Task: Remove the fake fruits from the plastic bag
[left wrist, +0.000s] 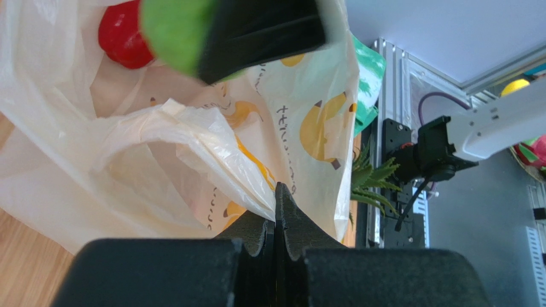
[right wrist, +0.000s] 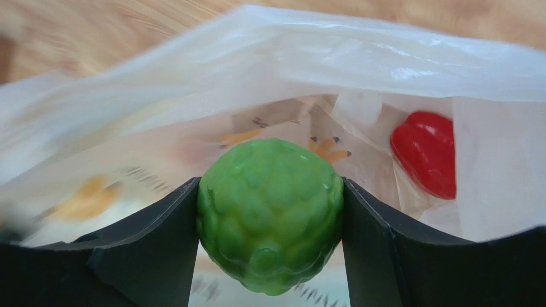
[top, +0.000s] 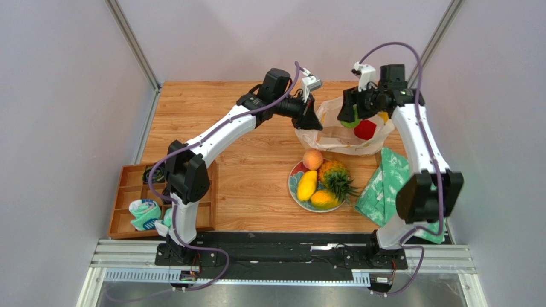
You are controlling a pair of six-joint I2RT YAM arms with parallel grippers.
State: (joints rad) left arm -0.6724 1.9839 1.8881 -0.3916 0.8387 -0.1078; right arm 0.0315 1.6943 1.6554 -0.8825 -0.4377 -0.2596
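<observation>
The plastic bag [top: 333, 135] lies open at the back right of the table, printed with yellow bananas. My left gripper [left wrist: 277, 192] is shut on the bag's rim [left wrist: 211, 137] and holds it up. Inside the bag's mouth, my right gripper [right wrist: 269, 187] is shut on the bumpy green fruit [right wrist: 269, 214], with both pads against its sides. A glossy red bell pepper [right wrist: 426, 153] lies deeper in the bag, to the right. On a plate are a peach [top: 313, 158], a small pineapple [top: 334, 176] and two mangoes [top: 307, 185].
The plate [top: 293, 187] stands in front of the bag near the table's middle. A green-and-white patterned cloth [top: 384, 185] lies right of it. A wooden compartment tray [top: 126, 192] with small items sits at the near left edge.
</observation>
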